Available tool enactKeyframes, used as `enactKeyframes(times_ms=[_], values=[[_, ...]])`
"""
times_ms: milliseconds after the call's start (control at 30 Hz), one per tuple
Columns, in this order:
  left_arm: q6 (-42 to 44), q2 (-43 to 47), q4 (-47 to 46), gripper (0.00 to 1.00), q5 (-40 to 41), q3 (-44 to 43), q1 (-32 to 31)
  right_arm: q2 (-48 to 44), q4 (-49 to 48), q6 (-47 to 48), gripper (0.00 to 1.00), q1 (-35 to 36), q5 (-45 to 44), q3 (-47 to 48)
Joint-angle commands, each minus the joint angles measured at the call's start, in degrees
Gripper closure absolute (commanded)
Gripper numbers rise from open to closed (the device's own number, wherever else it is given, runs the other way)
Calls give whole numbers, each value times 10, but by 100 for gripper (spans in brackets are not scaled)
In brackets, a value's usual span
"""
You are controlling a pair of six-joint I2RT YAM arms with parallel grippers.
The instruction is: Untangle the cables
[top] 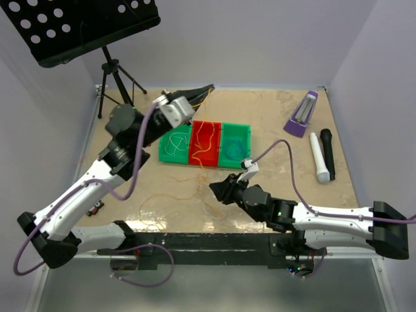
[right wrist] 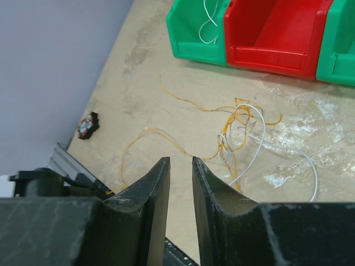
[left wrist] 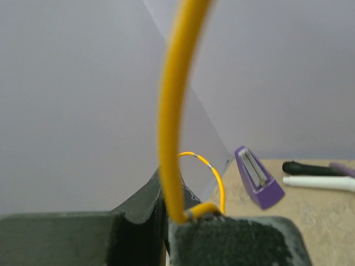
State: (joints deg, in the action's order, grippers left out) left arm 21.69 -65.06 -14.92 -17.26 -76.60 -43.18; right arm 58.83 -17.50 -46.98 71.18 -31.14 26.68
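yellow cable: is showing bright, plain yellow along its length.
white cable: is showing plain white, looping among thin yellow-orange strands.
table: is showing beige with pale marbled mottling.
left bin: is showing bright green.
middle bin: is showing red.
right bin: is showing bright green.
metronome: is showing purple with a pale grey face.
white microphone: is showing plain white.
black microphone: is showing plain black.
music stand: is showing black, patterned with rows of round holes.
arm cable: is showing purple.
right gripper: is showing black fingers.
small object: is showing black with red and white markings.
wall: is showing pale lilac-grey.
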Motion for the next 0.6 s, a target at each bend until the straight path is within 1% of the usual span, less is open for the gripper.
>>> enactKeyframes(times_ms=[0,100,200,267,367,433,500,567], values=[[13,-53,34,100,73,14,4,-90,37,-39,73,23,-48,-14],[-9,-98,42,100,93,17,26,-146,77,-61,73,33,-72,-13],[-40,-136,44,100,79,19,63,-195,119,-66,73,34,-89,-4],[-36,-156,48,100,72,25,74,-219,142,-62,73,34,-103,9],[-5,-187,50,100,65,42,76,-232,167,-46,73,34,-125,38],[9,-204,44,100,76,53,76,-232,173,-32,72,34,-133,57],[-4,-227,43,100,77,52,85,-227,174,-18,71,34,-144,74],[-44,-241,29,100,32,49,106,-223,174,-12,71,34,-152,88]])
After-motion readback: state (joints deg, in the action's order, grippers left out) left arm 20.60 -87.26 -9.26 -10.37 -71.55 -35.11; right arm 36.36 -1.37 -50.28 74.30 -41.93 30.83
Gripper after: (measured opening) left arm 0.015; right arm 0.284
